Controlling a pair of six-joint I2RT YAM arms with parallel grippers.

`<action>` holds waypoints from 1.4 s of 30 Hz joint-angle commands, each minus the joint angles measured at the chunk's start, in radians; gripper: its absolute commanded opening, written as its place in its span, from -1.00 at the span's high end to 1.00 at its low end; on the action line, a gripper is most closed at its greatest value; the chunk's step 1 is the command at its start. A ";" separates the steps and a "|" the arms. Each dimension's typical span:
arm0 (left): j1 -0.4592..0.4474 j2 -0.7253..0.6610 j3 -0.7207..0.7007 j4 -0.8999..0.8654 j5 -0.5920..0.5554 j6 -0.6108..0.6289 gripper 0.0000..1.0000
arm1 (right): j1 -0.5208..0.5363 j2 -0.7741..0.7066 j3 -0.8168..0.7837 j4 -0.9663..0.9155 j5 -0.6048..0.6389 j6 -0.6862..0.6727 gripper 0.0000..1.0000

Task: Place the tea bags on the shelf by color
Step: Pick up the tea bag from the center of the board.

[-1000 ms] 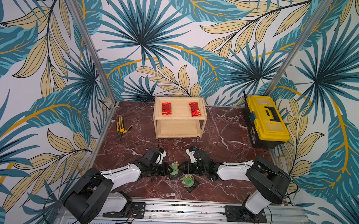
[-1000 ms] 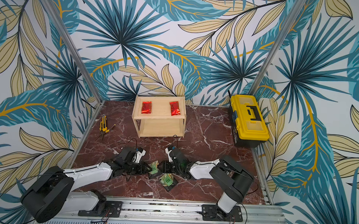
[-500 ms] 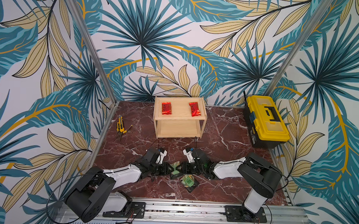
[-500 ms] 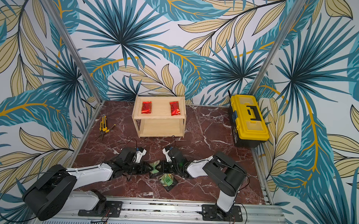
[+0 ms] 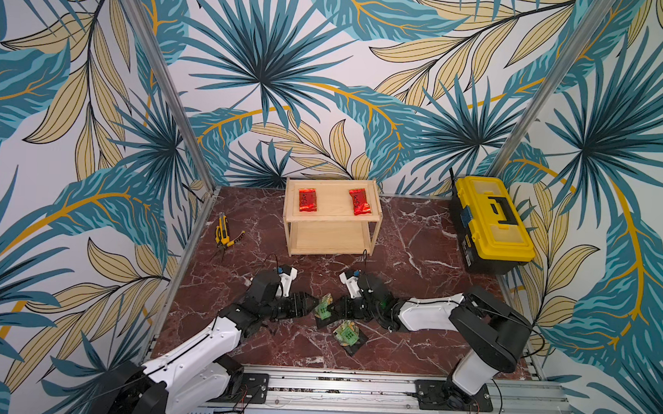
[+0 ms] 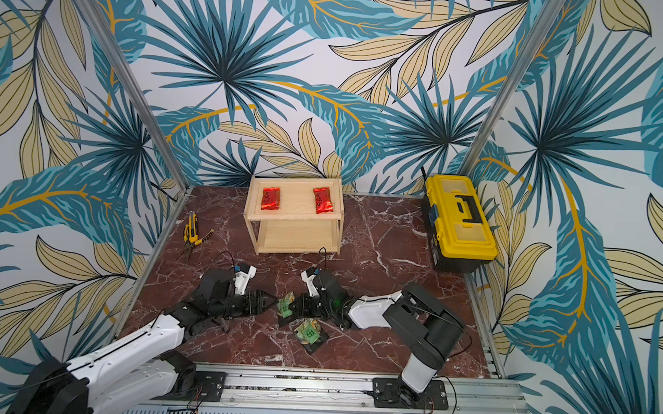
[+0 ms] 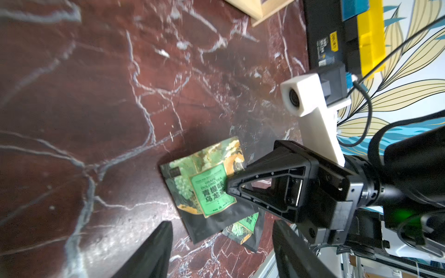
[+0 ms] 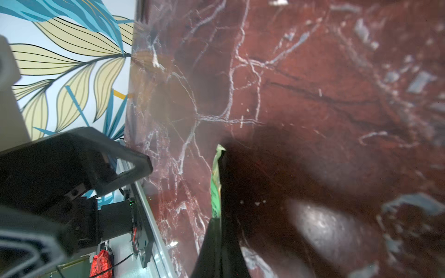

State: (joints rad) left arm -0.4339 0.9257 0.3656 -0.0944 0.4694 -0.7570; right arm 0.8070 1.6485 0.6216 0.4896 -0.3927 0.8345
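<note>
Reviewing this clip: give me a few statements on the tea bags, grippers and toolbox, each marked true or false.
1. Both red tea bags lie on the shelf's top tier. True.
2. The right gripper is shut on a green tea bag. True.
3. The left gripper clamps that bag too. False: its jaws stand open.
4. The second green tea bag sits on the shelf's lower tier. False: it lies on the table, near the grippers.
5. The yellow toolbox stands open. False: its lid is down.

Leafy teal-and-gold wallpaper (image 5: pixel 258 78) around red marble floor (image 5: pixel 417 234)
</note>
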 commanded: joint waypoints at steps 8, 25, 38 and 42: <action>0.121 -0.062 -0.001 0.303 0.252 -0.144 -0.56 | -0.038 -0.286 0.013 -0.071 0.003 -0.038 1.00; 0.121 0.068 -0.047 0.706 0.419 -0.302 -0.03 | -0.038 -0.209 0.102 -0.022 -0.076 0.004 1.00; 0.122 0.003 0.024 0.343 0.337 -0.112 0.59 | -0.039 -0.265 0.092 -0.069 -0.106 -0.013 1.00; 0.121 -0.007 0.043 0.302 0.323 -0.094 0.76 | -0.038 -0.280 0.084 -0.085 -0.109 -0.020 1.00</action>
State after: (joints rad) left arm -0.3172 0.9352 0.3588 0.2794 0.8230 -0.9005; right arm 0.7715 1.3956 0.7113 0.4202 -0.4896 0.8341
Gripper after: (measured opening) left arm 0.132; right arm 0.069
